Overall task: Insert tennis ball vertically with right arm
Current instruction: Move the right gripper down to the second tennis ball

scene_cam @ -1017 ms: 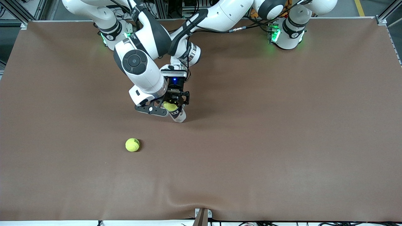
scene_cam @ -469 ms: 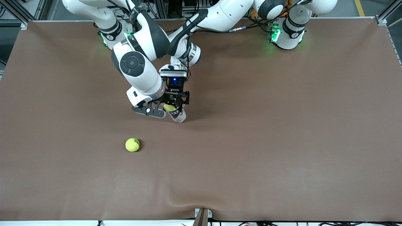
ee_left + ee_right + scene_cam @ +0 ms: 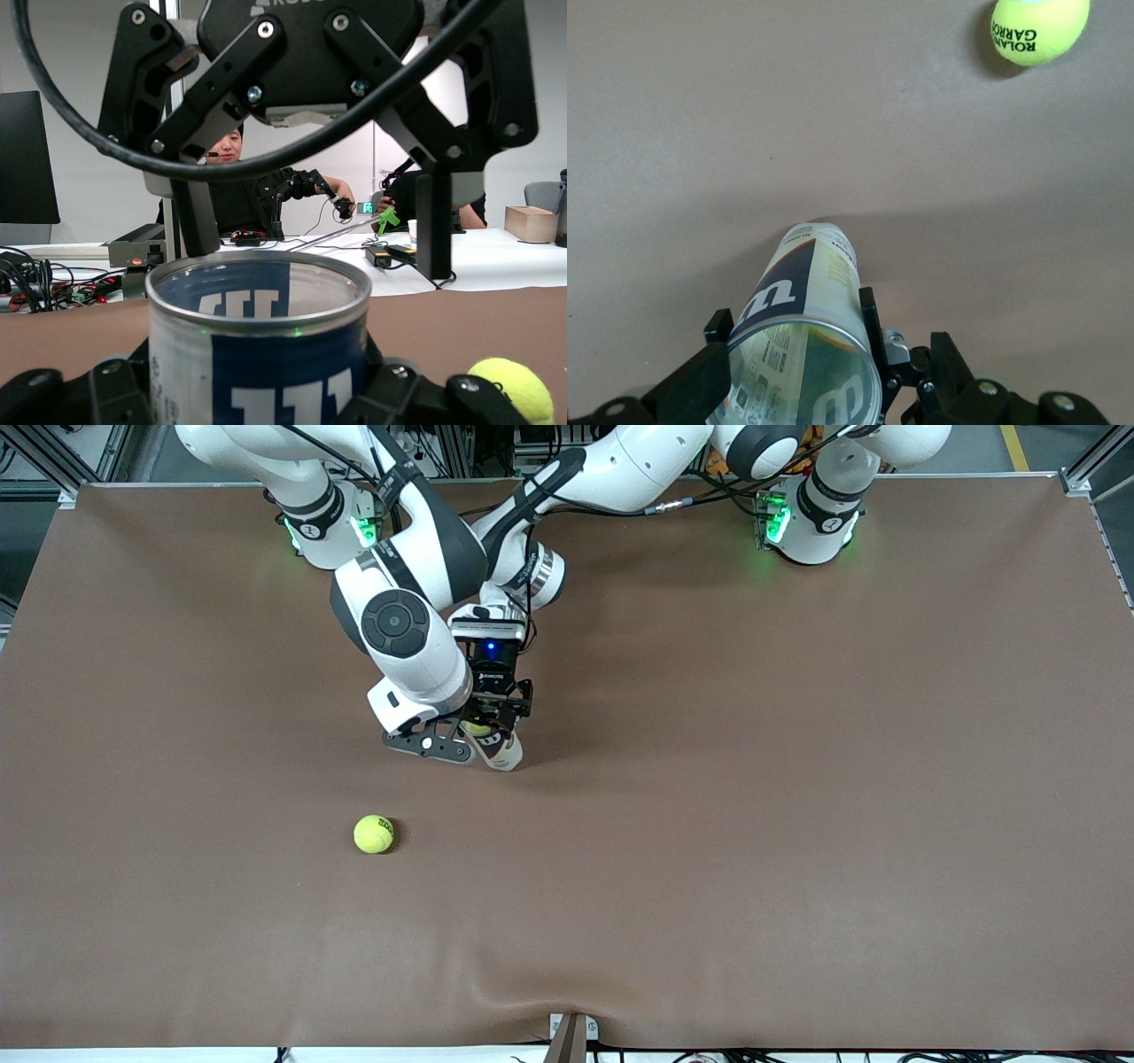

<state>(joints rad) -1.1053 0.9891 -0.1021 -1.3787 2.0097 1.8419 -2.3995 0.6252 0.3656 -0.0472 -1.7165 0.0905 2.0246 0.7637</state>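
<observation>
A tennis ball can [image 3: 499,749] with a blue and white label stands upright on the brown table, mouth open. My left gripper [image 3: 497,710] is shut on its upper part [image 3: 257,354]. My right gripper [image 3: 429,741] hangs just over the can's mouth; in the left wrist view its fingers [image 3: 197,221] are spread, with nothing between them. A bit of yellow ball [image 3: 479,729] shows at the can's top. In the right wrist view I look down into the can [image 3: 804,345], with a yellow-green shape inside. A second tennis ball [image 3: 374,833] lies loose, nearer the front camera.
The brown mat [image 3: 753,797] covers the whole table. The loose ball also shows in the right wrist view [image 3: 1039,27] and in the left wrist view [image 3: 511,388]. Both arms cross over the can's spot.
The yellow ball at the can's mouth shows less than a second ago; it has sunk into the can. The right hand swung a little aside and back. The can stayed put.
</observation>
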